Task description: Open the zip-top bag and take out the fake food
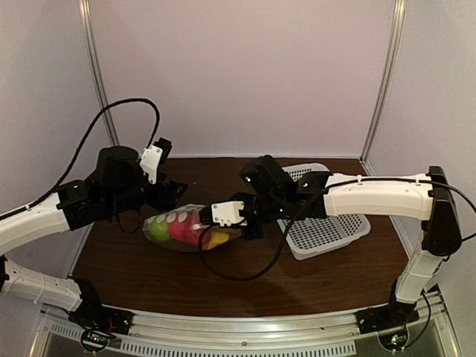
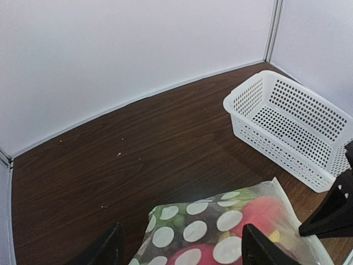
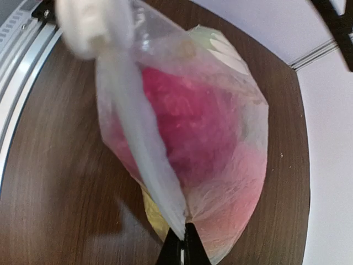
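The zip-top bag (image 1: 186, 229) is held up over mid-table, clear with white dots, full of fake food (image 1: 195, 232): red, green and yellow pieces show through it. In the left wrist view the bag (image 2: 220, 229) sits between and just beyond my open left fingers (image 2: 107, 248), with grapes and red fruit inside. My left gripper (image 1: 169, 195) hovers at the bag's left end. My right gripper (image 3: 185, 245) is shut on the bag's white zip strip (image 3: 146, 160), pinching its edge at the bag's right end (image 1: 245, 219). Red fruit (image 3: 193, 127) fills that view.
A white perforated basket (image 1: 327, 223) stands right of the bag, under my right arm; it also shows in the left wrist view (image 2: 292, 124). The purple back wall and corner posts close the table in. Cables hang from both arms.
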`<act>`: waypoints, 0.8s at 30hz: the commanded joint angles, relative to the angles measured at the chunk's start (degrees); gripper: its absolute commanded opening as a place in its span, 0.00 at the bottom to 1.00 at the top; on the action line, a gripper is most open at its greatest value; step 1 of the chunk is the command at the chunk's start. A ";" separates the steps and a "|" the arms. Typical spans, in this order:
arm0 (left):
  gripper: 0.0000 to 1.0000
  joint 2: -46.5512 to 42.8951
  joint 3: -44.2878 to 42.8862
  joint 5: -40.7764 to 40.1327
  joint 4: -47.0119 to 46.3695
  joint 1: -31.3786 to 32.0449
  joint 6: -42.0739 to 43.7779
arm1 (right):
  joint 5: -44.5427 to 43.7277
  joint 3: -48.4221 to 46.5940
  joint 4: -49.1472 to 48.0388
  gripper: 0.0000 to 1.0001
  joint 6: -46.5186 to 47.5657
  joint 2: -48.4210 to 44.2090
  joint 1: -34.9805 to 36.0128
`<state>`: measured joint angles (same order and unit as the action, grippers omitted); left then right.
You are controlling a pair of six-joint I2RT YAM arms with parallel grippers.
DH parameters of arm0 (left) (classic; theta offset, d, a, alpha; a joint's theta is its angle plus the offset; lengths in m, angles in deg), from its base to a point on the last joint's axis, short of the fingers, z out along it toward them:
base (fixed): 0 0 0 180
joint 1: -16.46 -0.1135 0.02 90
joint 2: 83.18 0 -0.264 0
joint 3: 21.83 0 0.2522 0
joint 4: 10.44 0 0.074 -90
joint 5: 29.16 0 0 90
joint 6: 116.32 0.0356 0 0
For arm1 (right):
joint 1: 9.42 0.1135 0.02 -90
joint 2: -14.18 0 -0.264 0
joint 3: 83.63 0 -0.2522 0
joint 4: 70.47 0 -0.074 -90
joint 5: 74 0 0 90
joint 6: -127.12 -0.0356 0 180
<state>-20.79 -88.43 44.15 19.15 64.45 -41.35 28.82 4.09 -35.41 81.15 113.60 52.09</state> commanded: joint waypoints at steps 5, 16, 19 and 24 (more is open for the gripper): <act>0.72 -17.63 7.04 8.25 0.54 -0.31 6.04 | 3.54 -22.44 14.96 0.00 -7.95 6.50 0.18; 0.72 -21.85 9.97 19.72 0.08 -0.26 8.09 | 1.20 -39.50 23.35 0.00 -13.86 15.39 0.17; 0.72 -22.24 10.33 19.52 -1.14 -0.26 8.08 | -0.38 -40.96 24.25 0.00 -13.72 16.73 0.16; 0.73 -20.68 11.69 20.46 -3.82 -0.26 9.61 | -1.57 -41.85 24.24 0.00 -14.31 18.35 0.09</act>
<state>-42.45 -78.47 62.20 19.31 64.45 -33.74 29.50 -35.43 -12.35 68.56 130.69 52.12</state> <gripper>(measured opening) 0.725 0.014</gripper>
